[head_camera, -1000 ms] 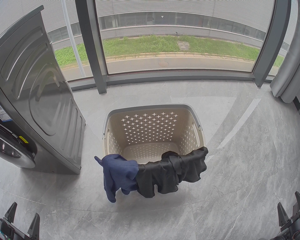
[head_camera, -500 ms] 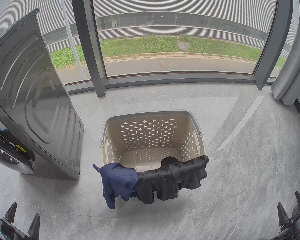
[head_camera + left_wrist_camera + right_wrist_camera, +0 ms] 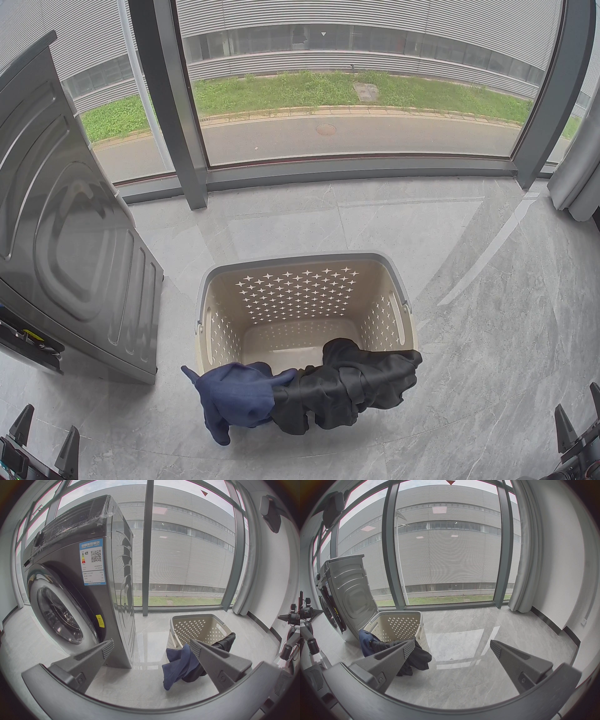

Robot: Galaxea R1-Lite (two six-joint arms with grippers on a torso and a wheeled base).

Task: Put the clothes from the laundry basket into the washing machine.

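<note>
Two garments hang over the near rim of the laundry basket (image 3: 299, 259) in the head view: a blue garment (image 3: 236, 395) at its near-left corner and a black garment (image 3: 350, 384) along the rest of that rim, the two touching. The basket stands on the floor (image 3: 494, 325), with the washing machine (image 3: 69, 244) near its left side.

In the left wrist view we see the left gripper (image 3: 151, 645) spread wide, holding nothing and touching nothing.

In the right wrist view the right gripper (image 3: 452, 645) is likewise wide apart and empty, well apart from the basket.
</note>
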